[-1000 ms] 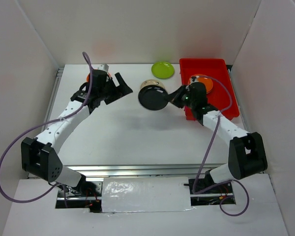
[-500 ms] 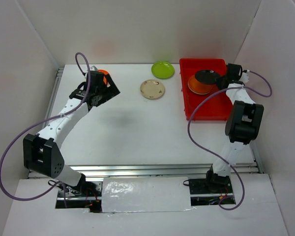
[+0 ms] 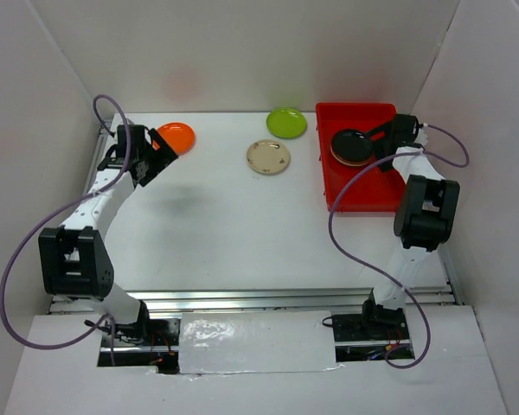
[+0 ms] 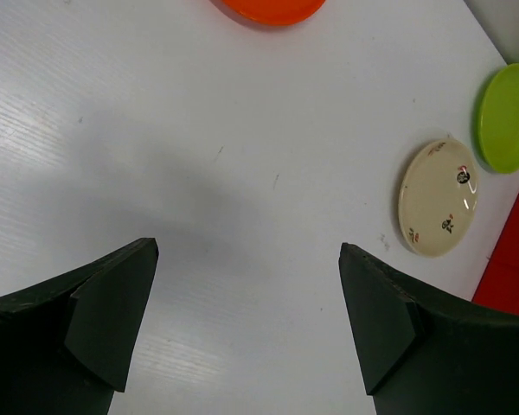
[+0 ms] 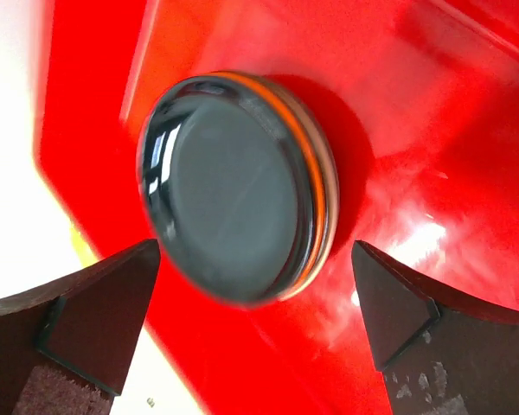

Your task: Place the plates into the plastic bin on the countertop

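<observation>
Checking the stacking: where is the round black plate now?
In the top view the round black plate lies in the bright red plastic bin at the right, stacked on an orange plate, beside the right gripper.

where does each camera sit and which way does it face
Top external: above and behind, facing down at the countertop; both arms show.
Left wrist: down past the left tool at the cream plate and lime plate.
Right wrist: past the right tool into the red bin, black plate.
Top and left wrist share both those plates.
</observation>
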`<state>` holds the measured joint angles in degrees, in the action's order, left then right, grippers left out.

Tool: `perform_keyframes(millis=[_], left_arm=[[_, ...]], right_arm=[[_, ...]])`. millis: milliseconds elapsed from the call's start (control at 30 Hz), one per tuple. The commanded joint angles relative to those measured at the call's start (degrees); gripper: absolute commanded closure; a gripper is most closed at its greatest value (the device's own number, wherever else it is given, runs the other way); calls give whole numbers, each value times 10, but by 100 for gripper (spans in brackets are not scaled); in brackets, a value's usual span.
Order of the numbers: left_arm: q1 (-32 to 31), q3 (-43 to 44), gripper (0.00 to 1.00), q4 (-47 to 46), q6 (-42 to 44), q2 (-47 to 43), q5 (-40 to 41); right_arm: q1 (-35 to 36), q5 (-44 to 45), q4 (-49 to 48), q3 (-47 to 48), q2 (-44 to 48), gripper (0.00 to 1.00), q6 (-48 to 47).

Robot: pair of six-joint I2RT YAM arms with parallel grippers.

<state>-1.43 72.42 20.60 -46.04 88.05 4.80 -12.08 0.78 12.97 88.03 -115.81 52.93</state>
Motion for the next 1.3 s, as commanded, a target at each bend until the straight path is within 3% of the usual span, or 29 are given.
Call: perform_keyframes(millis=[0,100,200,300,333,400,433,467,533,600,733,800,900,933,1033,1100,1133,1200,1267], left_arm=[[12,-23,1,-82,-4,34,-39],[13,-7,1,-130,-30,92,-43],[37,24,1,-172,-63,166,-58],[59,41,1,-231,-92,226,-54],[66,45,1,-243,-99,236,-52],[80,41,1,-295,-113,265,-52],[85,36,1,-319,-117,278,-52],[85,27,1,-356,-126,286,-51],[94,11,1,-397,-138,312,-33],[105,17,2,-446,-163,338,-44],[105,121,7,-379,-156,424,-52],[97,168,9,-300,-150,454,-22],[94,199,28,-276,-159,483,-17],[95,200,49,-277,-159,491,-16],[97,200,81,-273,-168,498,-18],[98,190,90,-276,-173,495,-19],[101,188,100,-275,-174,491,-23],[101,173,100,-271,-177,469,-19],[87,108,100,-288,-174,388,12]], right_arm=[[15,57,-39,-47,142,0,-3],[36,112,-3,-70,245,0,-20],[55,81,28,-108,297,0,-33],[57,-128,-38,-208,377,0,-109],[55,-272,-53,-231,413,0,-119],[61,-422,-151,-324,458,0,-108],[70,-525,-245,-357,476,0,-85],[98,-548,-300,-424,493,0,-35],[137,-552,-349,-479,544,0,-19],[188,-519,-325,-485,581,0,-38],[226,-489,-244,-472,627,0,-72],[226,-481,-215,-467,654,0,-87],[217,-458,-170,-458,695,0,-101],[213,-449,-166,-459,717,0,-101],[202,-447,-159,-461,737,0,-99],[188,-456,-157,-455,736,0,-102],[184,-462,-157,-452,731,0,-101],[180,-462,-164,-454,715,0,-98],[184,-458,-183,-463,686,0,-93]])
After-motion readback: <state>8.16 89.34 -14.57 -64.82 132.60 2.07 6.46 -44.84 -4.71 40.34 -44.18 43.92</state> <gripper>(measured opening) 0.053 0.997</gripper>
